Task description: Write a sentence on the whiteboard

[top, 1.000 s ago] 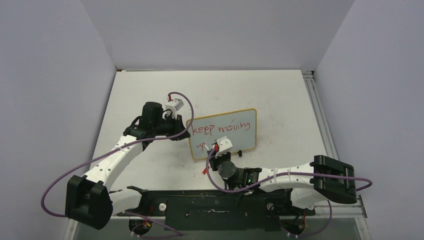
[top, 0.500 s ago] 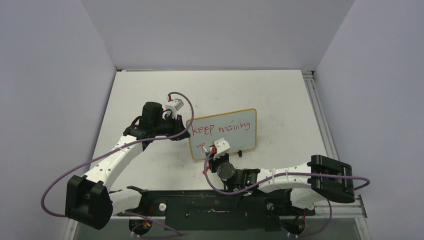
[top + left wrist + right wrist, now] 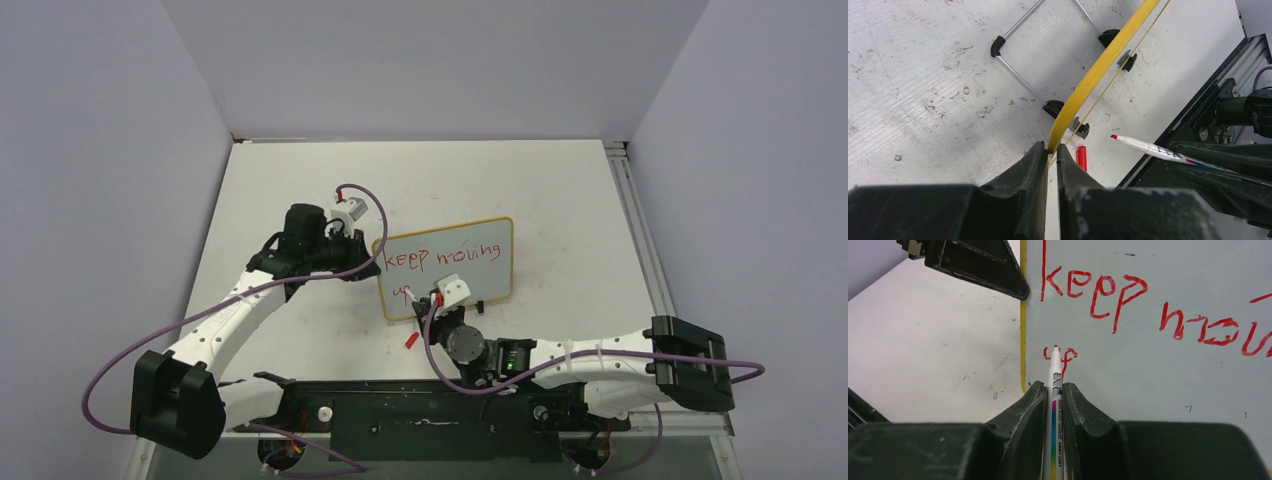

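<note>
1. On the tabletop [image 3: 300,180], in front of both arms, the whiteboard [image 3: 487,272] stood propped on its black feet, its long axis running left to right
2. At the board's left edge, the left gripper [image 3: 1051,147] was clamped on the yellow frame, apparently steadying it
3. Facing the board, the right gripper [image 3: 1053,386] was closed on the marker [image 3: 1054,367], whose barrel pointed straight at the face
4. The sentence [image 3: 1095,287] read "keep moving" on the top line, with only "up" below; the tip sat at that "up", and the left wrist view showed it just off the face
5. Blank board lay to the tip's right along the long axis, so the right arm, the nearer one, likely needed to travel rightward to finish "upward"
</note>
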